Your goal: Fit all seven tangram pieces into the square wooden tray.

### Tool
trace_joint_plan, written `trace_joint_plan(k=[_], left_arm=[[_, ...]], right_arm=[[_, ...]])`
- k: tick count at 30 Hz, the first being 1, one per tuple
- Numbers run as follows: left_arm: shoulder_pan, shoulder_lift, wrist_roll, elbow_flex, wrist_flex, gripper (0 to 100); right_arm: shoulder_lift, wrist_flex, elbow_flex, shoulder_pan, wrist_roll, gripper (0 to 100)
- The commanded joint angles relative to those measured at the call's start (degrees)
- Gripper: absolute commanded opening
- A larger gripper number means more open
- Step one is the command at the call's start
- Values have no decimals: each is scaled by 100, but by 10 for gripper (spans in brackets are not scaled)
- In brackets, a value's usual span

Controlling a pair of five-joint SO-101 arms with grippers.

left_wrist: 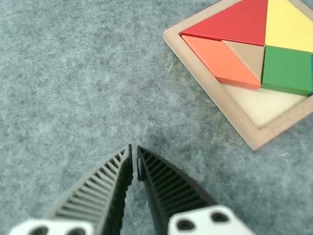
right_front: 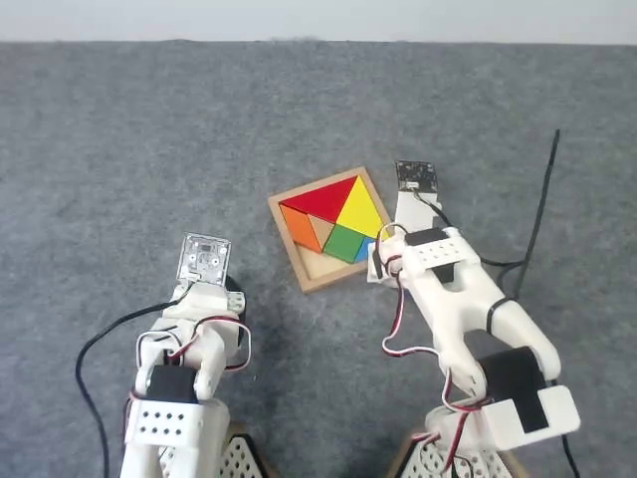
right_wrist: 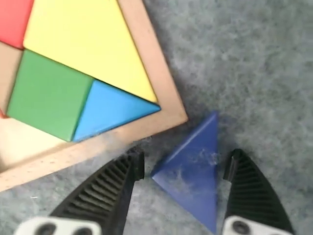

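Straddling the dark blue triangle point(right_wrist: 193, 183), the right pincer point(right_wrist: 187, 157) stands apart; left pincer point(left_wrist: 134, 150) together.

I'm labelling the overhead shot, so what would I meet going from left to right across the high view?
Left arm → square wooden tray → right arm.
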Motion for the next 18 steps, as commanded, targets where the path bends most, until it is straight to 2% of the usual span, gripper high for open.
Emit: trace_joint_plan(k=[1,5,10,18], left_arm=[[-26,-70,35,-48,9,15],[-26,-70,35,-48,9,15],[-26,-70,35,-48,9,15],[-26,-70,35,-48,9,15]], right_arm=[[4,400,-62,268,-9,273],[13,418,-62,251,229,261],[31,374,-62,251,255,165],[-4,418,-62,295,264,159]])
